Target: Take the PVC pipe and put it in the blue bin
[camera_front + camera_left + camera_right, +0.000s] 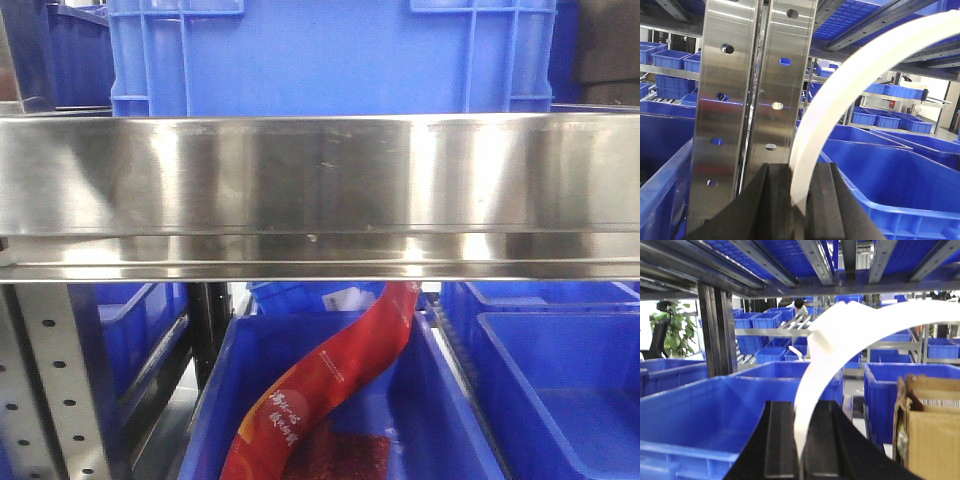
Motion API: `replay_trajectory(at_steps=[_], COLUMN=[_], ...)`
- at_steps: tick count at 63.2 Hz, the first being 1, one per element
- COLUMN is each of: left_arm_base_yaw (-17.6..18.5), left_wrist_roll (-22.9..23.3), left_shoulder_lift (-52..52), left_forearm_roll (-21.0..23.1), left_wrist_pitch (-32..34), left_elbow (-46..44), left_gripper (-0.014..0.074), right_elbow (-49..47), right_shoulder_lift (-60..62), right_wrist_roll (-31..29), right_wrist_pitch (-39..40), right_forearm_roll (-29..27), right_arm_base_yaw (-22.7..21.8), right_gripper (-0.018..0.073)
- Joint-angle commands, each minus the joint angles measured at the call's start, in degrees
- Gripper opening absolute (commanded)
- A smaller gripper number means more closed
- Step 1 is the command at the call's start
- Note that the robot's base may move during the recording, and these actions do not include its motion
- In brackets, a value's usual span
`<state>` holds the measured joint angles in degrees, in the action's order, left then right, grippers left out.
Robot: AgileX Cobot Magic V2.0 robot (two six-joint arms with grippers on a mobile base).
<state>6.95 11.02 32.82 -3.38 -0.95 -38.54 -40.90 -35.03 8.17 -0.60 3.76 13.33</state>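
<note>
Blue bin [452, 432] holds red packet [330, 375]; left fingers [825, 210] pinch PVC pipe [832, 100].

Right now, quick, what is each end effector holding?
Left end effector: closed on white PVC pipe.
Right end effector: closed on white PVC pipe.

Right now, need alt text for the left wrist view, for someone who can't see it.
The left hand has its black fingers closed on a curved white PVC pipe that arcs up and to the right. Behind it stand two perforated steel uprights, with blue bins on both sides.
</note>
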Motion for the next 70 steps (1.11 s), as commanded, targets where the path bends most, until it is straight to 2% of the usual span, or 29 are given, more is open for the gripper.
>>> replay_trajectory(at_steps=[1, 9, 15, 20, 27, 36, 43, 49, 59, 66, 70], left_arm_base_yaw=[0.08, 0.59, 2.90, 6.25, 12.87, 19.01, 21.43, 21.74, 21.20, 21.20, 21.20], left_wrist_roll=[0.10, 0.10, -1.96, -4.54, -7.48, -7.48, -7.48, -7.37, -7.37, -7.37, -7.37], left_shoulder_lift=[0.30, 3.28, 7.41, 11.08, 18.09, 26.03, 32.15, 37.02, 44.97, 49.26, 50.91], left_forearm_roll=[-1.86, -5.86, -6.22, -6.22, -6.22, -6.22, -5.64, -3.80, 3.38, 3.38, 5.51], left_wrist_pitch=[0.95, -6.51, -12.01, -15.73, -18.90, -19.25, -19.12, -18.86, -15.06, -11.10, -9.01], left_elbow=[-1.80, -8.28, -15.06, -20.18, -26.88, -32.93, -37.20, -41.07, -46.59, -49.04, -49.69], left_gripper=[-0.0111, -0.0111, -0.0111, -0.0111, -0.0111, -0.0111, -0.0111, -0.0111, -0.0111, -0.0111, -0.0111], right_elbow=[0.04, -0.58, -2.69, -5.81, -10.96, -16.79, -20.58, -23.31, -27.97, -31.46, -32.74], right_shoulder_lift=[0.30, 0.07, -1.45, -3.82, -8.75, -16.62, -22.51, -27.19, -34.62, -39.12, -41.69], right_wrist_roll=[-0.28, -0.28, -0.28, -0.28, -0.28, -0.28, -0.28, -0.28, -0.28, -0.28, -0.28], right_wrist_pitch=[2.95, 3.44, 3.58, 2.33, -1.31, -2.47, -2.47, -2.47, -1.80, -1.52, -1.52], right_forearm_roll=[0.40, 0.08, 0.08, 1.11, 2.99, 3.57, 3.57, 3.57, 3.36, 3.07, 3.07], right_arm_base_yaw=[-0.32, -0.22, 1.09, 3.35, 7.87, 11.51, 13.23, 14.42, 14.68, 14.68, 14.68], right_gripper=[-0.0162, -0.0162, -0.0162, -0.0162, -0.0162, -0.0162, -0.0162, -0.0162, -0.0162, -0.0162, -0.0162])
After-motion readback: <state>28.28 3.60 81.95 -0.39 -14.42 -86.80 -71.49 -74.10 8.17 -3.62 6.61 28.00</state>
